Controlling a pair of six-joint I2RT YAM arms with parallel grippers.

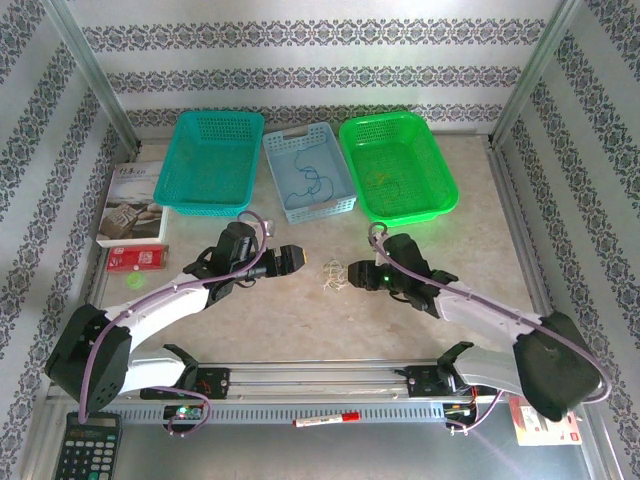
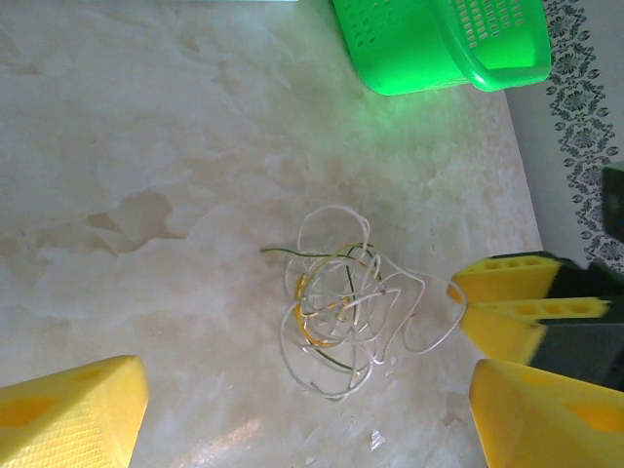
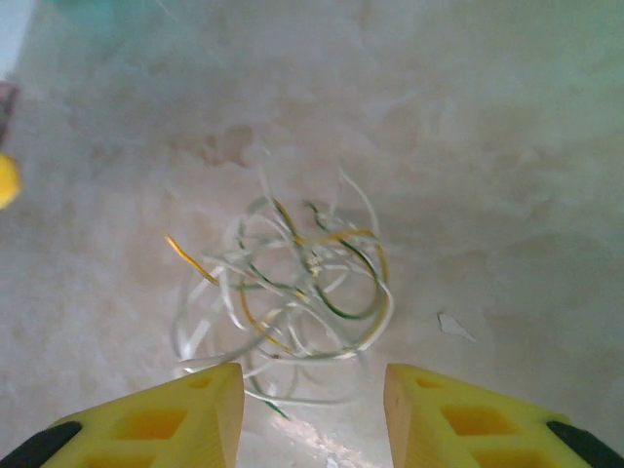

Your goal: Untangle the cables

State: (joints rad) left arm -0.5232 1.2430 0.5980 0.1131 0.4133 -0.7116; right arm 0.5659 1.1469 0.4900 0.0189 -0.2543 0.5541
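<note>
The cables [image 1: 333, 273] lie as a small loose bunch of whitish, yellow and dark green wires on the table between my two grippers. My left gripper [image 1: 300, 258] hangs just left of them, open wide; in the left wrist view the cables [image 2: 336, 302] lie ahead of the left gripper [image 2: 307, 429], nothing between its fingers. My right gripper [image 1: 352, 275] sits at the bunch's right edge. In the right wrist view the right gripper [image 3: 312, 409] stands open, and the nearest white loops of the cables [image 3: 292, 292] run across the gap at its fingertips.
Three baskets stand at the back: teal [image 1: 212, 160], light blue [image 1: 330, 205] with a thin dark wire inside, and green [image 1: 440, 195]. A book [image 1: 133, 205] and a red packet [image 1: 138, 260] lie at the left. A calculator [image 1: 85, 450] and a marker [image 1: 325, 419] sit near the front rail.
</note>
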